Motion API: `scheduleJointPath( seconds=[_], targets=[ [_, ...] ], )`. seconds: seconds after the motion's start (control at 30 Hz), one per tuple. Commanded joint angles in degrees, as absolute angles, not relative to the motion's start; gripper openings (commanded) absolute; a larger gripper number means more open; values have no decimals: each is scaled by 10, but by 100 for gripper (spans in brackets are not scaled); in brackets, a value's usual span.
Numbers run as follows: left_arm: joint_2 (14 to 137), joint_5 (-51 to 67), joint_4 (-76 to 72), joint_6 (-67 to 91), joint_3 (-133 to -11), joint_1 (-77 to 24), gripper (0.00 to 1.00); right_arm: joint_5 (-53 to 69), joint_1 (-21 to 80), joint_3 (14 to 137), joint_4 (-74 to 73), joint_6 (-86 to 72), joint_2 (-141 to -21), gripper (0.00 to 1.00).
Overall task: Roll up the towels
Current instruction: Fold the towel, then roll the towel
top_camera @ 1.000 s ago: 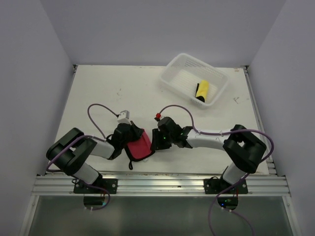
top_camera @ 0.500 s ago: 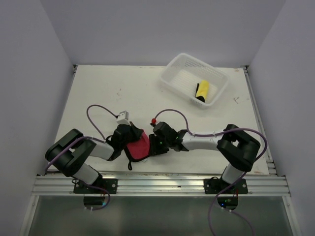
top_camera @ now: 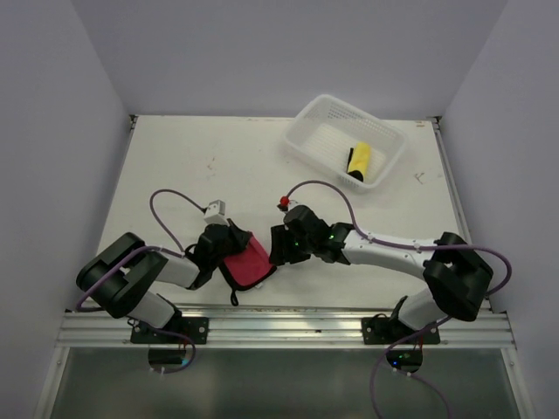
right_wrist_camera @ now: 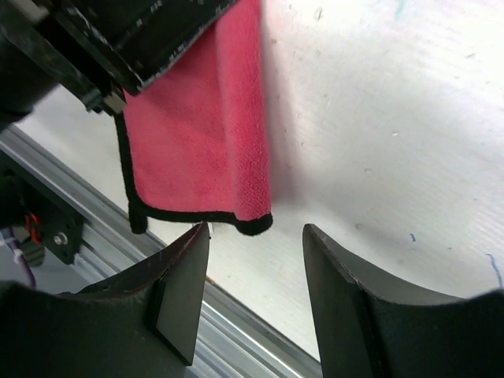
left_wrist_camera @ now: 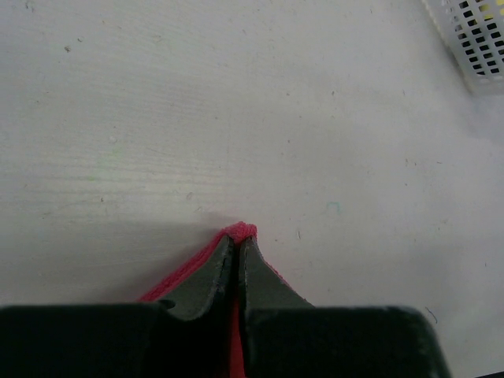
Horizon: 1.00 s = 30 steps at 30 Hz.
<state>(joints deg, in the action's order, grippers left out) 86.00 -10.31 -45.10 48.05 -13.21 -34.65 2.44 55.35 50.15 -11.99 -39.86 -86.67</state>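
A red towel (top_camera: 248, 263) with a black hem is near the table's front edge, left of centre. My left gripper (top_camera: 229, 242) is shut on a fold of it; the red cloth (left_wrist_camera: 239, 231) bulges out just past the closed fingertips (left_wrist_camera: 216, 272). In the right wrist view the towel (right_wrist_camera: 197, 134) lies on the table with one edge folded over and its far end held by the left gripper (right_wrist_camera: 118, 39), its lower hem just beyond my fingertips. My right gripper (right_wrist_camera: 256, 230) is open with nothing between its fingers. It stands right beside the towel (top_camera: 278, 246). A rolled yellow towel (top_camera: 359, 161) lies in the basket.
A white plastic basket (top_camera: 325, 131) sits at the back right of the table. The aluminium rail (top_camera: 279, 325) runs along the front edge, just below the towel; it also shows in the right wrist view, rail (right_wrist_camera: 236, 315). White walls close in both sides.
My right gripper has opened and let go of the red towel, drawing back slightly to the right as its arm swung out. The left gripper keeps its hold.
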Motion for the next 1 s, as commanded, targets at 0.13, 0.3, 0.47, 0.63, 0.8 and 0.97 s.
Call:
scheduleJointPath(
  seconds=[0.13, 0.3, 0.47, 0.63, 0.8, 0.97],
  targets=[
    [865, -124, -412, 474, -113, -347, 0, 15, 518, 501, -116, -433, -849, 50],
    [866, -125, -412, 475, -113, -346, 0, 36, 509, 504, -103, -461, -881, 44],
    [867, -126, -412, 475, -113, -347, 0, 54, 509, 500, -88, -468, -905, 41],
    [869, -125, -412, 474, -113, -347, 0, 71, 509, 493, -74, -468, -917, 41],
    [872, -125, -412, 474, -115, -347, 0, 92, 510, 490, -63, -468, -923, 41],
    [874, -125, -412, 475, -115, -347, 0, 99, 514, 497, -62, -466, -930, 41]
  ],
)
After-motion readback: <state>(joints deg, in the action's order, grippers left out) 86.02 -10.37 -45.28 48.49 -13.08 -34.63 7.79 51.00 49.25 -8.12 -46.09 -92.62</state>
